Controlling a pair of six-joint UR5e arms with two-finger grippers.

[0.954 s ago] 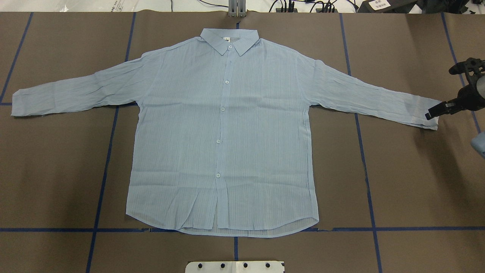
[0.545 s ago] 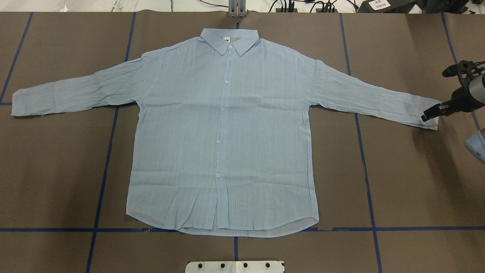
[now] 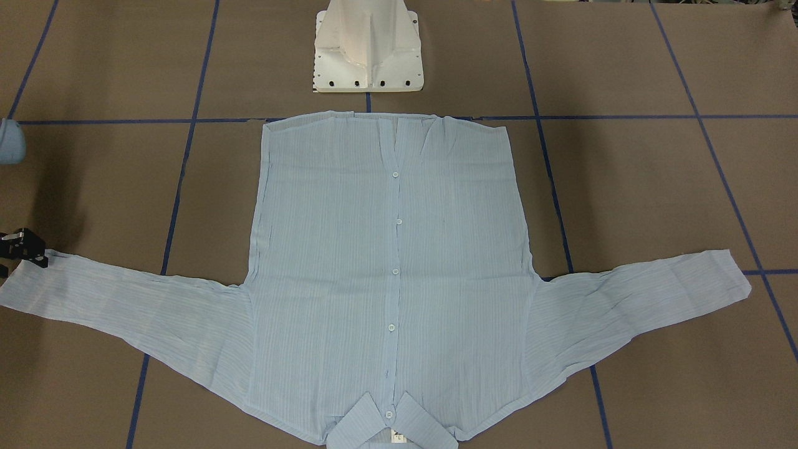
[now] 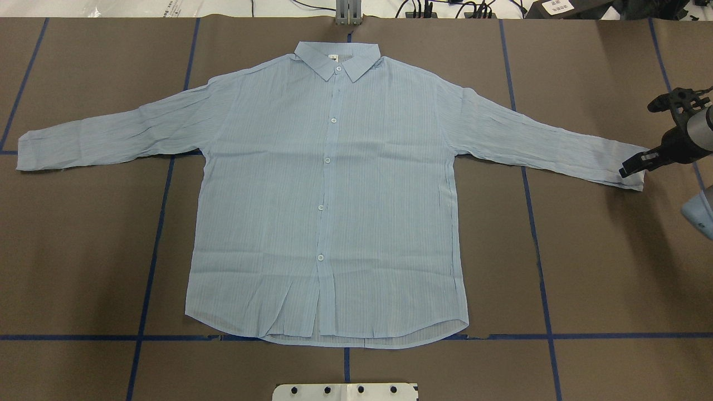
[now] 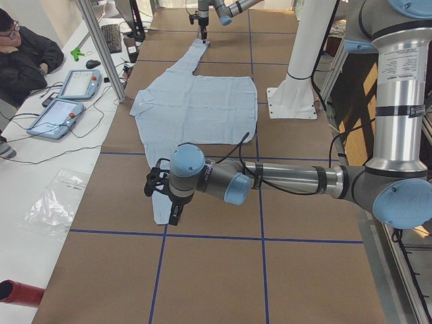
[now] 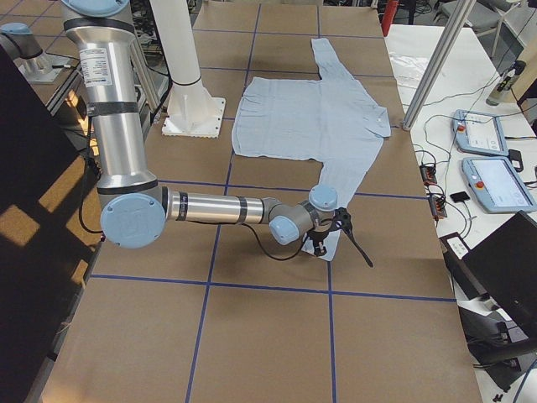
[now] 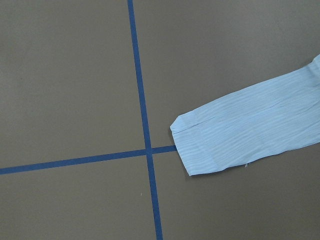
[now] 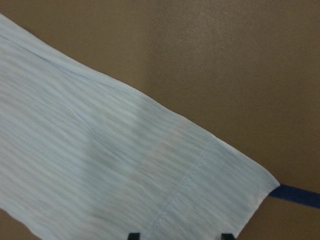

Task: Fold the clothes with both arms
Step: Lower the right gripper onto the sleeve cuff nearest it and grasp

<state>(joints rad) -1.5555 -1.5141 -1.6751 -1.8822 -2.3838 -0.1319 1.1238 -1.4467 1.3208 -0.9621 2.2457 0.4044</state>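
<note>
The light blue striped shirt (image 4: pixel 328 189) lies flat and buttoned on the brown table, collar (image 4: pixel 337 58) at the far side and both sleeves spread out. At the right sleeve's cuff (image 4: pixel 632 164) sits my right gripper (image 4: pixel 630 167), low over the cloth. In the right wrist view the gripper (image 8: pixel 180 236) is open, with the cuff edge (image 8: pixel 220 175) lying between its two tips. My left gripper (image 5: pixel 162 196) hangs over the left cuff (image 7: pixel 215 145); it shows only in the exterior left view, so I cannot tell whether it is open or shut.
The white pedestal base (image 3: pixel 368 50) stands at the near table edge behind the shirt hem. Blue tape lines (image 4: pixel 150 262) grid the table. A seated person (image 5: pixel 23 57), tablets (image 5: pixel 67 98) and an aluminium post (image 5: pixel 101 47) line the far side.
My right gripper has crept a little further inward onto the right cuff. The shirt has not moved.
</note>
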